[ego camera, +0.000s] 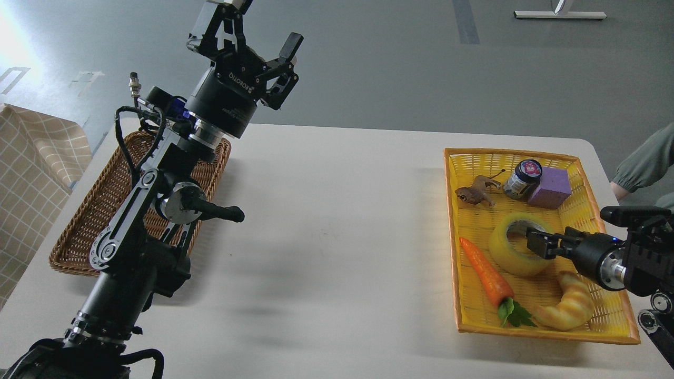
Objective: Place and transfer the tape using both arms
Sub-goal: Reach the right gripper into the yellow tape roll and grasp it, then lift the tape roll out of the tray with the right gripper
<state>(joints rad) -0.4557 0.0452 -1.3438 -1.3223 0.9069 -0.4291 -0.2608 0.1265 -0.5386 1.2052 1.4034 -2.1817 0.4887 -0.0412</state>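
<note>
The tape [513,250], a translucent yellow roll with a grey-white core, lies flat in the yellow basket [611,310] at the right of the table. My right gripper [545,242] comes in from the right and hangs low over the roll's right rim, its dark fingers [537,246] apart; it does not hold the roll. My left gripper [258,34] is open and empty, raised high above the far left of the table, over the end of the brown wicker basket [84,231].
The yellow basket also holds a toy carrot [487,273], a croissant [568,308], a purple block [550,187], a small jar [522,179] and a brown toy animal [474,193]. A person's sleeve [642,163] shows at the right edge. A checked cloth [31,173] is at far left.
</note>
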